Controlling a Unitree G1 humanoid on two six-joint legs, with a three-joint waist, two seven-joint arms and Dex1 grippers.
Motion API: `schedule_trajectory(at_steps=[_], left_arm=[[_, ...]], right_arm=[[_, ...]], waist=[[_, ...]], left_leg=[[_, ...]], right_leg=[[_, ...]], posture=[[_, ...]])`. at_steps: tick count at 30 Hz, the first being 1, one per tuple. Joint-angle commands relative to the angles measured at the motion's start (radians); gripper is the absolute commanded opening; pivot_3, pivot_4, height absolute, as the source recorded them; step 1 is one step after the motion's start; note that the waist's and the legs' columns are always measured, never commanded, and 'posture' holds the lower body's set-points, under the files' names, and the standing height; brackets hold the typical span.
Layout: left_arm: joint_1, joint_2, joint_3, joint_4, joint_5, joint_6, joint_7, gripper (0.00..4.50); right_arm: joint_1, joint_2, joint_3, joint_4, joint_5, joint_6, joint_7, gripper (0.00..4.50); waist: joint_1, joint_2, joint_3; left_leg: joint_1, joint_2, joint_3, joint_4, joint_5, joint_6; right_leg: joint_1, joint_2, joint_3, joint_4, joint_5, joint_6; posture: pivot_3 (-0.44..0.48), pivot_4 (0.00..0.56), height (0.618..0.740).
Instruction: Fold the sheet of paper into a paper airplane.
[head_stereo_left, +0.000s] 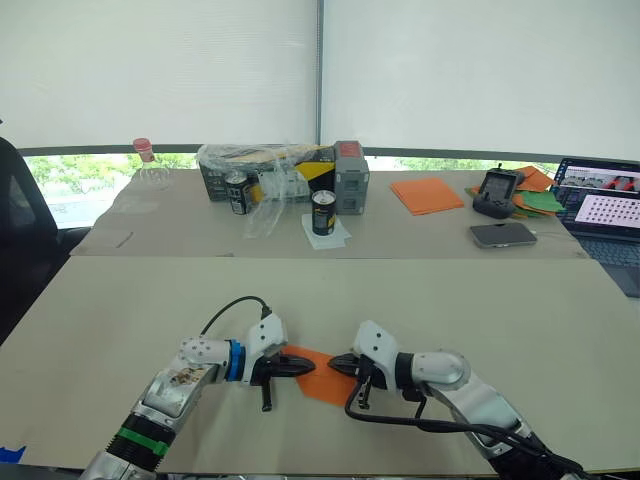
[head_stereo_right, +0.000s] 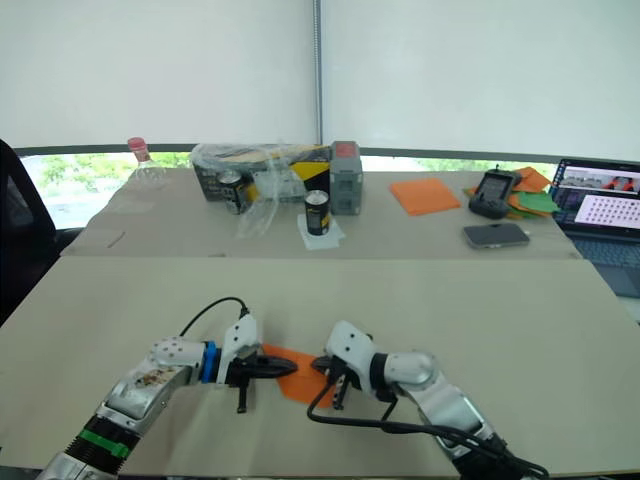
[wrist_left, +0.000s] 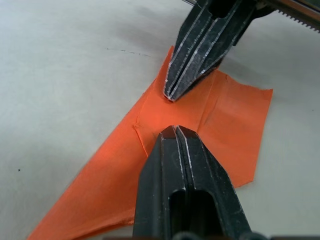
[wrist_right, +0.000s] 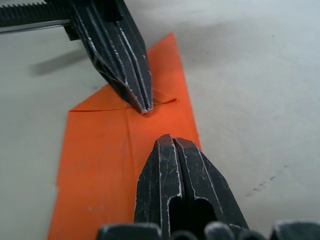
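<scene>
The sheet of paper (head_stereo_left: 322, 384) is bright orange and lies flat on the near table (head_stereo_left: 450, 300), folded and creased, with one end tapering to a point (wrist_left: 60, 215). My left gripper (head_stereo_left: 309, 367) comes in from the left, shut, its tip resting on the paper's middle crease (wrist_left: 175, 129). From the right, my right gripper (head_stereo_left: 334, 361) is also shut, with its tip (wrist_right: 167, 137) pressed on the same crease. The two tips face each other, a short gap apart. Nothing is held between either pair of fingers.
The far table holds two black cans (head_stereo_left: 323, 212), a plastic-wrapped box (head_stereo_left: 270, 165), a bottle (head_stereo_left: 148, 170), an orange paper stack (head_stereo_left: 427, 194), a mixed orange-and-green paper pile (head_stereo_left: 535, 195), a controller (head_stereo_left: 497, 190), a phone (head_stereo_left: 503, 234) and a laptop (head_stereo_left: 605, 215).
</scene>
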Motion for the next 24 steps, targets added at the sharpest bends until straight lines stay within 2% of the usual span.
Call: schedule_trajectory(at_steps=[1,7,13,19,24], left_arm=[[0.009,0.006,-0.041,0.066,0.044,0.040,0.003,0.00],[-0.009,0.008,-0.043,0.073,0.041,0.041,-0.012,0.00],[-0.009,0.009,-0.042,0.075,0.037,0.035,-0.022,0.00],[-0.010,0.005,-0.044,0.085,0.038,0.026,-0.023,0.00],[-0.022,-0.009,-0.051,0.104,0.043,0.011,-0.024,0.00]], right_arm=[[0.038,-0.002,0.055,0.013,-0.002,-0.009,0.044,0.01],[0.032,-0.003,0.066,0.036,-0.027,-0.062,0.063,0.01],[0.057,-0.012,0.041,0.041,-0.054,-0.030,0.015,0.01],[0.120,-0.060,-0.016,0.011,-0.044,-0.017,0.001,0.01],[0.222,-0.157,-0.078,-0.032,-0.041,-0.036,0.011,0.01]], waist=[[0.000,0.000,0.000],[0.000,0.000,0.000],[0.000,0.000,0.000],[0.002,0.000,0.000],[0.011,-0.001,0.000]], left_leg=[[0.000,0.000,0.000,0.000,0.000,0.000],[0.000,0.000,0.000,0.000,0.000,0.000],[0.000,0.000,0.000,0.000,0.000,0.000],[0.000,0.000,0.000,0.000,0.000,0.000],[0.000,-0.001,0.000,0.000,0.000,0.000]], right_leg=[[0.000,0.000,0.000,0.000,0.000,0.000],[0.000,0.000,0.000,0.000,0.000,0.000],[0.000,0.000,0.000,0.000,0.000,0.000],[0.000,0.000,0.000,0.000,0.000,0.000],[0.002,-0.001,0.000,-0.003,-0.001,0.001]], posture=[[0.000,0.150,0.740],[0.000,0.150,0.740],[0.000,0.150,0.740],[0.000,0.150,0.740],[0.000,0.150,0.740]])
